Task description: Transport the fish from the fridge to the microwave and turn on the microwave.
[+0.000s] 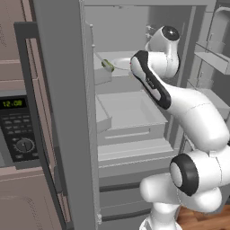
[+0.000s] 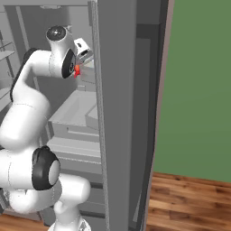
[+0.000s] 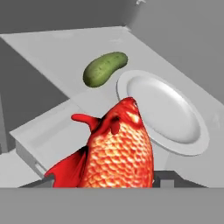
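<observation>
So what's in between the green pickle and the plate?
Nothing. In the hand view the pickle and the plate lie side by side on the fridge shelf, with just a thin bare strip of shelf between them.

Glossy white robot arm [image 1: 197,117] built of rounded, bulbous segments; black bands ring the joints; a round black cap tops the joint nearest the tall dark-grey fridge [image 1: 63,112]; a long black strip edges one segment; small pale lettering on the strip; no cables discernible.
</observation>
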Available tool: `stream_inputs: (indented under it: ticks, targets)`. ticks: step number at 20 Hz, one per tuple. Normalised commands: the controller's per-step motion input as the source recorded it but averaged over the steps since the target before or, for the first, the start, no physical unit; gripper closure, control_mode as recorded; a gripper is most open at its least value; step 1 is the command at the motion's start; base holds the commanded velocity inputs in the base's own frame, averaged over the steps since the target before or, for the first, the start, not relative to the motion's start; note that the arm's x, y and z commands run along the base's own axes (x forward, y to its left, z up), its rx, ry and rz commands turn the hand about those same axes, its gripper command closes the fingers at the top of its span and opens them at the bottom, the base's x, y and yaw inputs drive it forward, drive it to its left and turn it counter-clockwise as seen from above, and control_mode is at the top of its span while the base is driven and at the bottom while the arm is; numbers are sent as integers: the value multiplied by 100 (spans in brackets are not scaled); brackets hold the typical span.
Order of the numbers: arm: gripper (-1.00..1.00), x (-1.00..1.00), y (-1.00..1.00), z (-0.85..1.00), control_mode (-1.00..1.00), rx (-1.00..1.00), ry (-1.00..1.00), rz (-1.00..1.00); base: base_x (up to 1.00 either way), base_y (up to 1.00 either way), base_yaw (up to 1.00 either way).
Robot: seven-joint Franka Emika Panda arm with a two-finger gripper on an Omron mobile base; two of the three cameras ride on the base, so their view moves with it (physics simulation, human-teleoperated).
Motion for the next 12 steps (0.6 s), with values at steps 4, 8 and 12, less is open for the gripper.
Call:
stream_inputs:
  ticks: [4, 8, 12]
  targets:
    - [100, -59, 0, 0, -100, 8, 0, -16, 0, 0, 0]
    - [100, -57, 0, 0, -100, 9, 0, -16, 0, 0, 0]
    - [100, -57, 0, 0, -100, 10, 0, -19, 0, 0, 0]
